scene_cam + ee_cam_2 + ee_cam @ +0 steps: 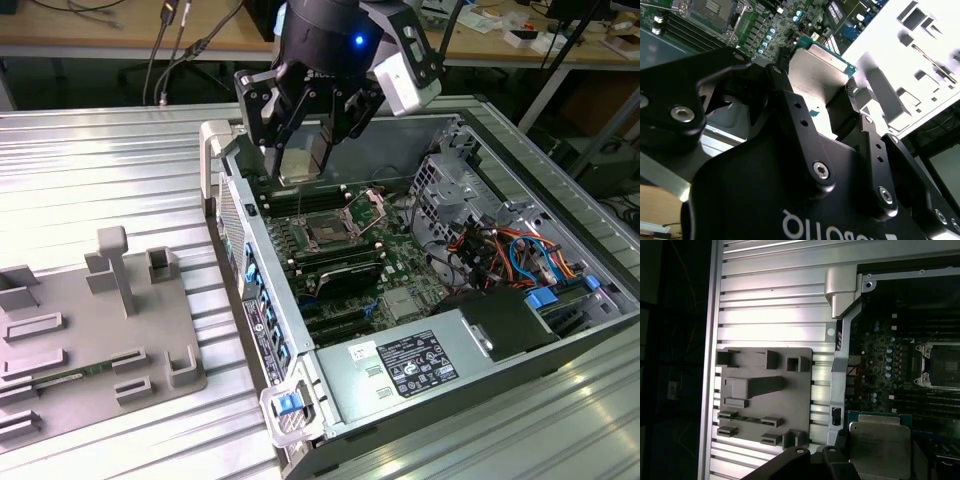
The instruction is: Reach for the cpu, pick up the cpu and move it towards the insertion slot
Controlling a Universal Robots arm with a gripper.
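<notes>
My black gripper [302,168] hangs over the open computer case, shut on the cpu [300,160], a thin square chip with a pale metal top held by its edges. In the second wrist view the cpu [817,70] sits between the two black fingers [782,90]. Lower on the green board lies the insertion slot [328,231], a dark square socket with a brownish centre and its silver frame open. In the exterior view the cpu is above the slot and slightly to its left, near the case wall. The first wrist view shows the cpu [880,445] apart from the slot [945,367].
A grey tray [90,340] with raised blocks lies on the ribbed metal table at the exterior view's left. The case wall [250,270] stands between the tray and the board. Memory slots [345,275], a drive cage [450,180], coloured cables [510,250] and a power supply [420,365] crowd the case.
</notes>
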